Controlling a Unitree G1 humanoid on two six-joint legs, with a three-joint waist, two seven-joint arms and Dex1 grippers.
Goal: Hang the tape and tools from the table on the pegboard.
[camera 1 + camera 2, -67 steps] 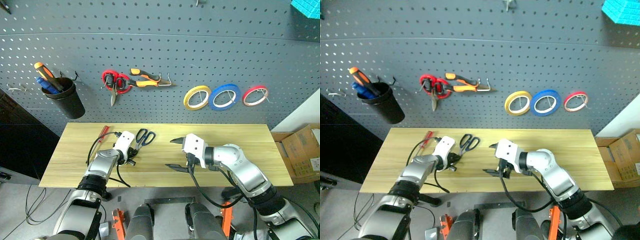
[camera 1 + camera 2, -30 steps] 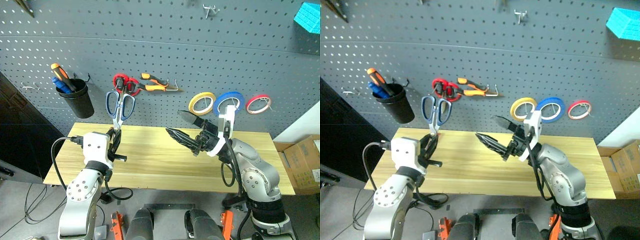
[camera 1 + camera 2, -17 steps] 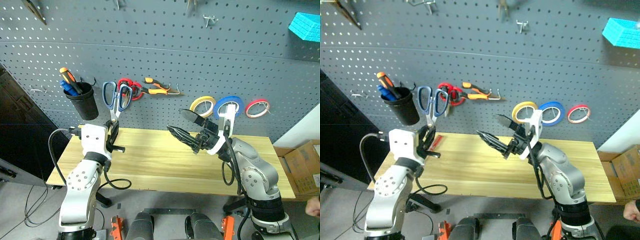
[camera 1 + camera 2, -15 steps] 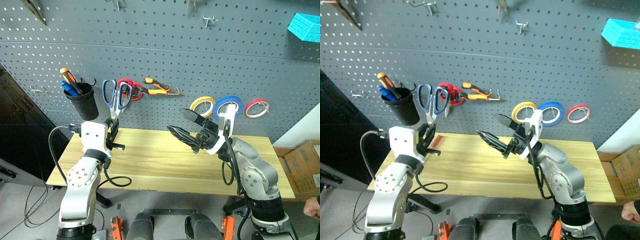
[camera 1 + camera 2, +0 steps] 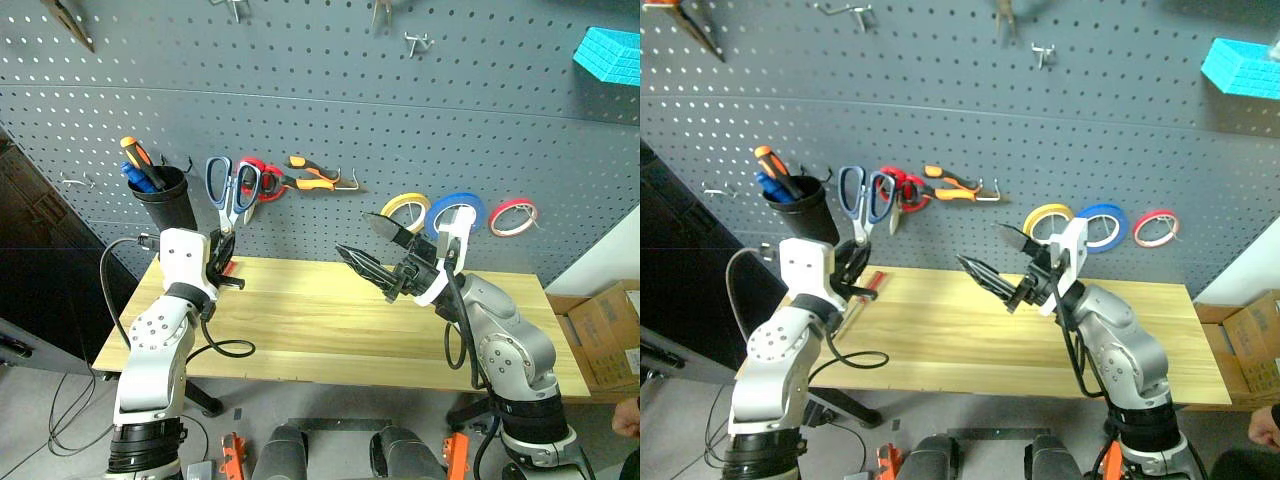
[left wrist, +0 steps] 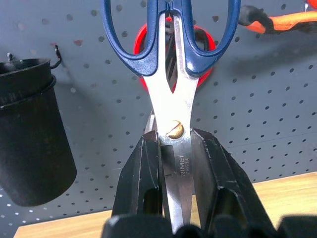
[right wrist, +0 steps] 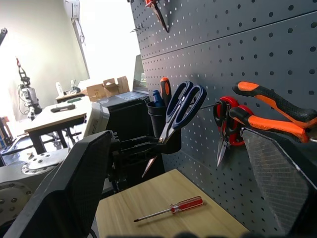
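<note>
Blue scissors held up at the wall

Head view: the left gripper (image 5: 222,252) pinches the dark blue-handled metal scissors (image 5: 229,195) by the blades, handles up, right by the big dark grey pegboard with holes (image 5: 320,120). The right gripper (image 5: 372,250) hangs wide open over the light wooden table (image 5: 320,320).
Left wrist view: two black fingers (image 6: 148,163) squeeze the blades.
Right wrist view: a thin red-handled screwdriver (image 7: 168,208) lies on the table.
</note>
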